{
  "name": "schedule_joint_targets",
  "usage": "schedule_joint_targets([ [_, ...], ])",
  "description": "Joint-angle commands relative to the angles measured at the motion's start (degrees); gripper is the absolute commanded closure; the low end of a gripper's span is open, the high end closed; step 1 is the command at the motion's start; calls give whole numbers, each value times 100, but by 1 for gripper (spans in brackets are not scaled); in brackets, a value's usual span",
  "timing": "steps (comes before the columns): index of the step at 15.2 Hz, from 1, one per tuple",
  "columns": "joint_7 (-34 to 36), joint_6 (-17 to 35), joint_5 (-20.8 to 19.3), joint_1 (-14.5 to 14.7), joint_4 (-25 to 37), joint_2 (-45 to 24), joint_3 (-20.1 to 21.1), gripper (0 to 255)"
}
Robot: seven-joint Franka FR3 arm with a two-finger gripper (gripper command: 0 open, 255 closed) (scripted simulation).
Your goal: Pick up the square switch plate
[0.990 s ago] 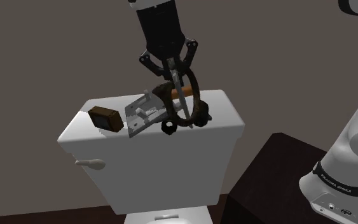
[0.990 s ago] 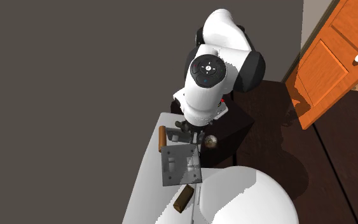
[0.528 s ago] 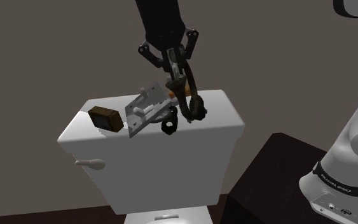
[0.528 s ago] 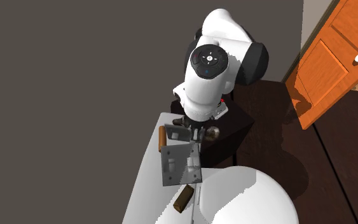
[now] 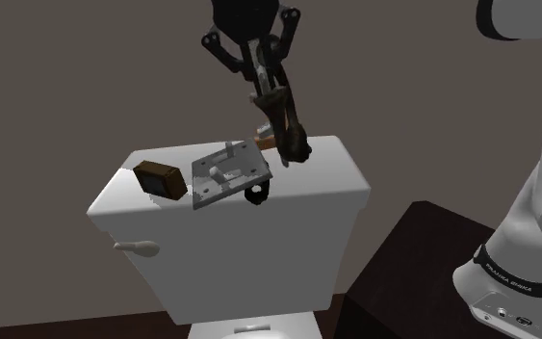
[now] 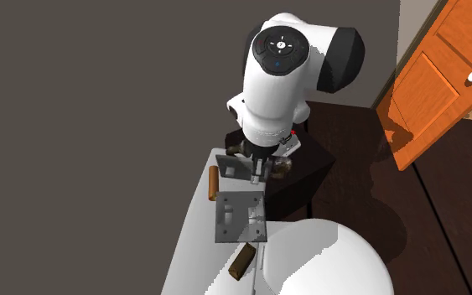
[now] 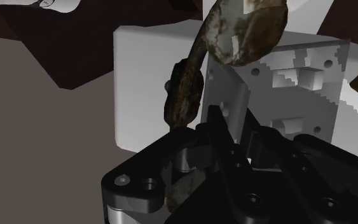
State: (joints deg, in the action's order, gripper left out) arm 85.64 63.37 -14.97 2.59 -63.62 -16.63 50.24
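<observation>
Toilet tank [image 5: 328, 195], switch plate [image 5: 228, 171] atop, hand [image 5: 263, 85] above clasping rusty ring [image 5: 288, 135]

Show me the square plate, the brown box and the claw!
Square plate [image 5: 228, 171]: shoulder view, middle of its grey face.
Brown box [image 5: 156, 183]: shoulder view, its front side.
Claw [image 5: 269, 91]: shoulder view, between fingertips clasping the dark rusty piece [image 5: 293, 143].

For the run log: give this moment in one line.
gripper: shut on dark rusty curved piece | grey square switch plate: on white toilet tank
</observation>
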Motion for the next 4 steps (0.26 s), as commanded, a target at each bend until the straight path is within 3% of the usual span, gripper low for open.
schedule_joint_targets([
  [1, 36, -231, -113, 150, 330, -129, -2, 255],
  [4, 59, -389, -207, 276, 575, -237, -13, 255],
])
